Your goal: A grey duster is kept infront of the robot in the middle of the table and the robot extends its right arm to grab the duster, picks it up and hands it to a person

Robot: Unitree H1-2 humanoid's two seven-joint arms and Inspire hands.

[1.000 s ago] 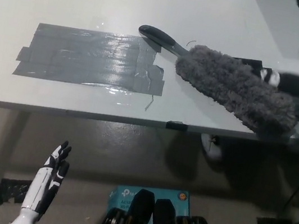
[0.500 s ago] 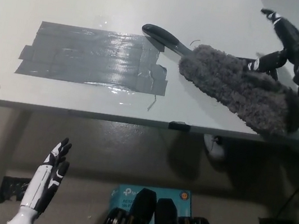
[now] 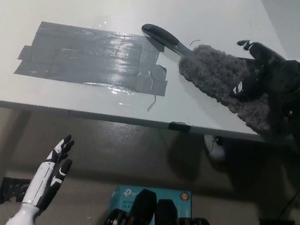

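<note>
Lowered since the earlier frames, the right hand (image 3: 272, 80) now lies over the duster's fluffy end. Below the grey tape patch (image 3: 93, 58) and the table edge, the left hand (image 3: 51, 179) hangs open. Right of the tape, the duster (image 3: 218, 77) runs diagonally, handle toward the tape; the black fingers (image 3: 245, 87) are spread open over it, not visibly clamped.

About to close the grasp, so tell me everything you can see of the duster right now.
The grey duster lies flat on the white table, slanting from upper left to lower right. Its glossy dark handle rests on the edge of the grey tape patch; its fluffy head reaches the table's front right edge. The black right hand lies over the head's far end, fingers spread, not yet closed.
</note>
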